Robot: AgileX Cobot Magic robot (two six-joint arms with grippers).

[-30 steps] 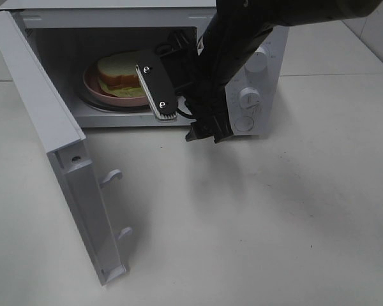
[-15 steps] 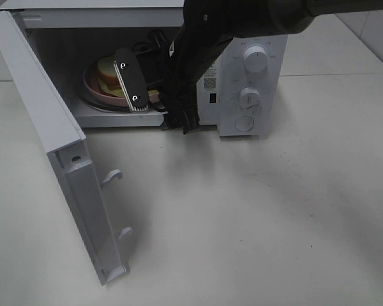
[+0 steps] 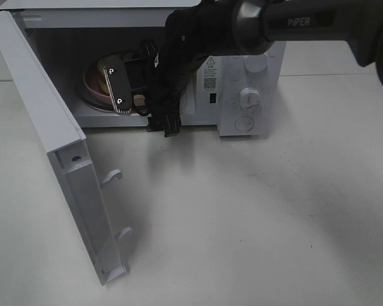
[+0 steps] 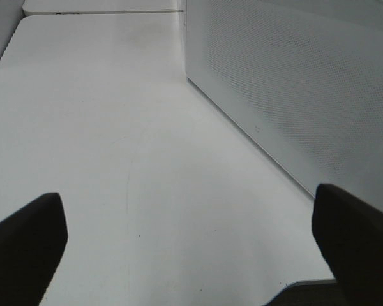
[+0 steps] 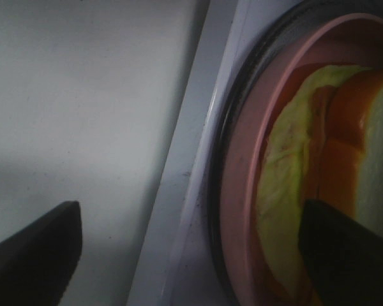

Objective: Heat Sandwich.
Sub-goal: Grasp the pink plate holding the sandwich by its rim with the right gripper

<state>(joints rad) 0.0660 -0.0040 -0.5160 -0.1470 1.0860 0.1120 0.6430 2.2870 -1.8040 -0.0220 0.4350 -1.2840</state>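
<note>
Left gripper [image 4: 190, 248]: jaws wide apart, nothing between them, hanging over bare table beside a perforated white panel; it does not appear in the high view.

Microwave door [image 3: 57, 146]: swung fully open, at 9 o'clock from the cavity, as it stood a second ago.

Sandwich [image 5: 287, 185]: inside the cavity, lying on the pink plate [image 3: 89, 80] on the turntable; position unchanged.

Right gripper [image 3: 131, 102]: a second ago it hung at the cavity's 3 o'clock edge. It has since swept toward 9 o'clock and now screens most of the sandwich. Jaws apart, clamped on nothing.

Control dials [image 3: 249, 97]: upper one partly covered by the right arm, untouched.

Assessment: loading appears complete. Shutting the door and setting the timer are outstanding.
</note>
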